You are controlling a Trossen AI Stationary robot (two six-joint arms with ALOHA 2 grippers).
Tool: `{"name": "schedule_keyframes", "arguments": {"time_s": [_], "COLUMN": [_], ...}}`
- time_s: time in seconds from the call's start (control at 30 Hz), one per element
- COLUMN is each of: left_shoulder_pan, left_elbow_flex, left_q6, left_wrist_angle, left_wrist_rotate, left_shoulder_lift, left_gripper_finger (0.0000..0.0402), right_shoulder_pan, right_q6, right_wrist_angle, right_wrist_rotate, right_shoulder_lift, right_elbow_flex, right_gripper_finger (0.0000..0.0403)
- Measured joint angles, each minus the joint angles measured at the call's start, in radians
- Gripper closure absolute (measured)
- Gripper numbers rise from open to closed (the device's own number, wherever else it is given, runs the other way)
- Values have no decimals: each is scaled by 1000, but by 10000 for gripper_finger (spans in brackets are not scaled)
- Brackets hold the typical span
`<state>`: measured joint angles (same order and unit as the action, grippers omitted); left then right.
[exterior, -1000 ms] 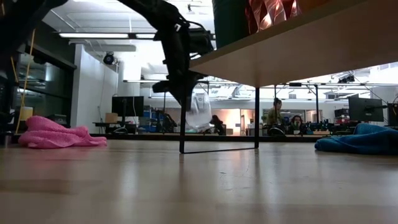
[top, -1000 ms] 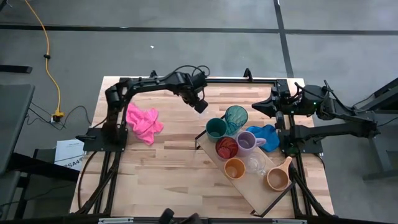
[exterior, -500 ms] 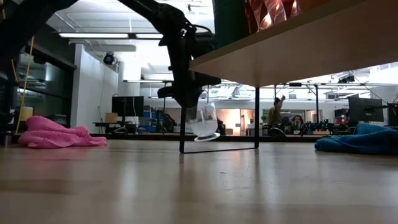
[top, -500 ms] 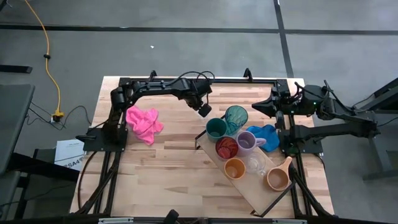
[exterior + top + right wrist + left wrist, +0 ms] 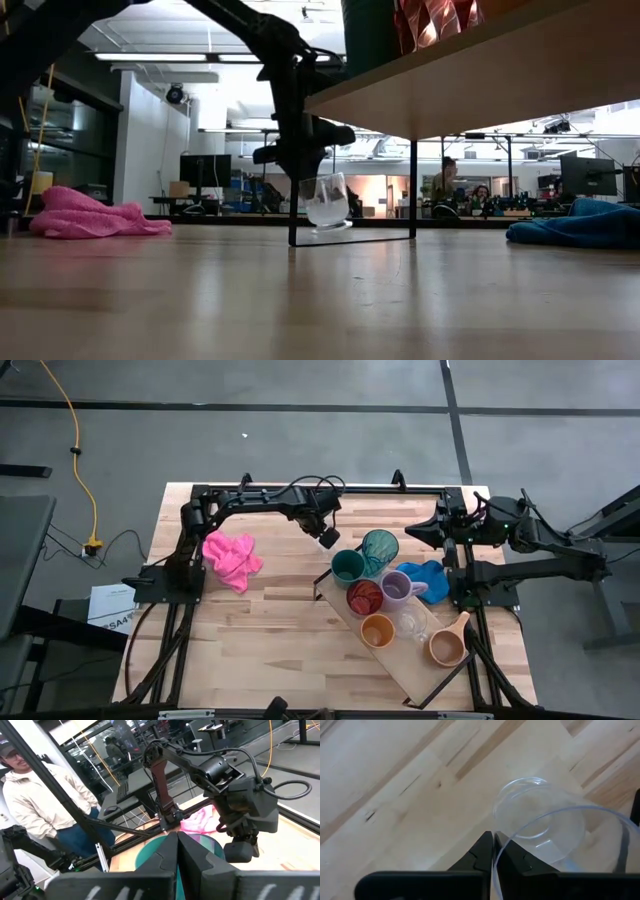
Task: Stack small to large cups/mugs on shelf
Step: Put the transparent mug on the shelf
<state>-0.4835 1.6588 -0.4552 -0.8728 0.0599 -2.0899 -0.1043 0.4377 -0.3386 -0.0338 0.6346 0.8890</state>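
Left gripper (image 5: 493, 851) pinches clear glass (image 5: 555, 832) by rim, glass rim cropped in wrist view; low view: shelf (image 5: 470, 75) cups cut off. Right gripper (image 5: 177, 851) closed, empty.

Eight cups (image 5: 383, 589) — two clear — one shelf (image 5: 402, 661), and two cloths (image 5: 231, 556).

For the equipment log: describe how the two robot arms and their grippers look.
Both arms are dark, jointed, boxy links. The left arm trails looping black cables near its wrist. The right arm shows a small green light. Each gripper has two flat black fingers, seen edge-on in the wrist views.
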Motion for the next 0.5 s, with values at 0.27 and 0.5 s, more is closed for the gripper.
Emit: {"name": "schedule_keyframes", "arguments": {"time_s": [0.27, 0.5], "left_shoulder_pan": [0, 0], "left_elbow_flex": [-1, -1], "left_q6": [1, 1], "left_wrist_angle": [8, 12], "left_wrist_rotate": [1, 1], "left_shoulder_lift": [-1, -1], "left_gripper_finger": [350, 279], "right_shoulder_pan": [0, 0], "right_q6": [0, 0], "right_wrist_angle": [0, 0], "right_wrist_rotate": [0, 0], "right_shoulder_lift": [0, 0], "right_elbow_flex": [0, 0], "right_gripper_finger": [403, 403]}}
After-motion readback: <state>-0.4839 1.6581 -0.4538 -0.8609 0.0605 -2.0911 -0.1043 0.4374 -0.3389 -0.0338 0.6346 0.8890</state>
